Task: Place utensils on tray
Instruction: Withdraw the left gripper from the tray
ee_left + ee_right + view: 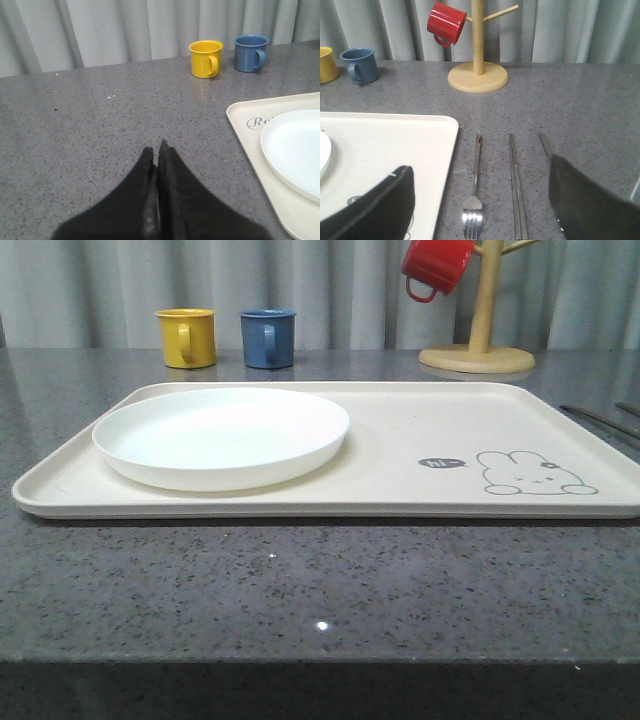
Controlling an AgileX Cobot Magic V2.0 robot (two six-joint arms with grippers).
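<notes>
The right gripper (480, 210) is hovering with jaws apart over the fork (474, 192) and chopsticks (517, 192), risking pinching both; the left gripper's (157, 165) jaws are pressing together.

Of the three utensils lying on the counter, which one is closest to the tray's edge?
The fork. It lies directly beside the tray rim, tines pointing away from the mug stand. The chopsticks lie further from the tray, and the spoon handle further still.

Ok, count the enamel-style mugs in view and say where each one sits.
3. The yellow mug and the blue mug stand side by side on the grey countertop behind the cream tray; the red mug hangs on the wooden mug tree. More may sit outside the frames.
</notes>
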